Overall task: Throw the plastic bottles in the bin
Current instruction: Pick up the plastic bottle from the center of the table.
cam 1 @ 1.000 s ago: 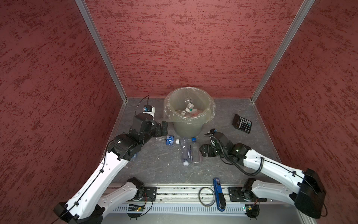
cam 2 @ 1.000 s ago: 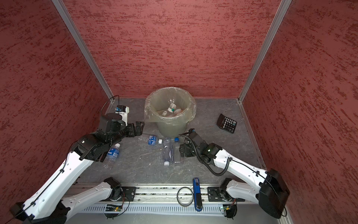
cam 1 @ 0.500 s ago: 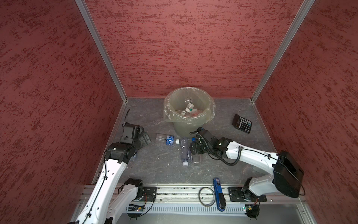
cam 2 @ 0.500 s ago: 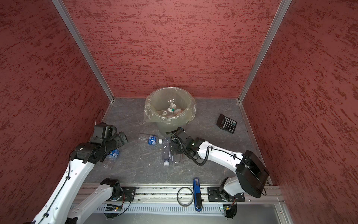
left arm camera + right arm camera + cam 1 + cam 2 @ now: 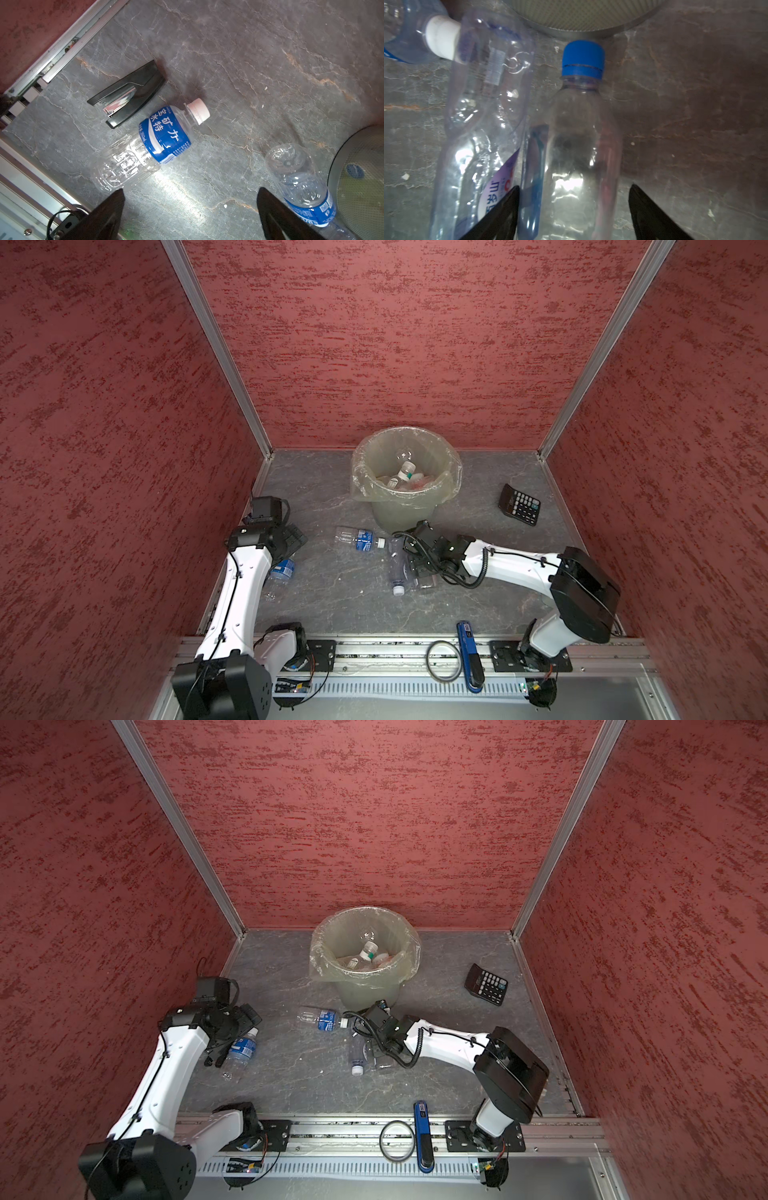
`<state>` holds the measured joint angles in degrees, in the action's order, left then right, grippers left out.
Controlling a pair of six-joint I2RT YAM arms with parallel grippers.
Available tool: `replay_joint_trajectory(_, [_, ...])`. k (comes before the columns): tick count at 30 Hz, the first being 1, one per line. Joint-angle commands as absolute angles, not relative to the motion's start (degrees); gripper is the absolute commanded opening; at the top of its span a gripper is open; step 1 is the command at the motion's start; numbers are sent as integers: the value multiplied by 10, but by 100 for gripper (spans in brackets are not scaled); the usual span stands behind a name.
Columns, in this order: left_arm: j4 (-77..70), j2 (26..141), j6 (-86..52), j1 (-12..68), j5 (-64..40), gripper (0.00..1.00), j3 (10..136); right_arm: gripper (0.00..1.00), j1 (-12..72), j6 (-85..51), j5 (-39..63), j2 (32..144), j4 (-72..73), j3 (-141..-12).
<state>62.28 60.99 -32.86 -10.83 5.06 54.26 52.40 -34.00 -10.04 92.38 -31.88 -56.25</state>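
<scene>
right gripper (image 5: 574, 187) is spread around a blue-cap bottle (image 5: 579, 135) lying just by the bin (image 5: 401, 512). left gripper (image 5: 190, 190) is spread wide, farther from the bin. more bottles (image 5: 404, 475) lie inside the bin.

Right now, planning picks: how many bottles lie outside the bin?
4: left bottle by stapler; middle bottle before the bin; purple-labelled bottle and blue-capped bottle at the right pincer. More may be hidden.
</scene>
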Motion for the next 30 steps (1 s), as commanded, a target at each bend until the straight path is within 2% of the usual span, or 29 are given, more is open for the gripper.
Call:
replay_joint_trajectory(1, [596,609,-303,-142,-5,100,537,77,523,-343,-147,923,-355,-575])
replay_joint_trajectory(6, [546,615,-269,-138,-106,99,520,74,507,-333,-135,912,-346,-557])
replay_joint_trajectory(11, [500,618,-318,-108,-160,99,483,69,497,-322,-117,914,-325,-552])
replay_joint_trajectory(20, [443,580,-422,-17,-176,100,418,74,489,-309,-103,938,-312,-554])
replay_joint_trajectory(22, [437,575,-434,-3,-174,100,413,71,488,-306,-102,937,-312,-554])
replay_joint_trajectory(26, [442,567,-436,2,-167,99,412,55,489,-305,-108,912,-319,-541])
replay_joint_trajectory(30, [462,564,-413,1,-146,99,430,55,489,-309,-122,838,-333,-516])
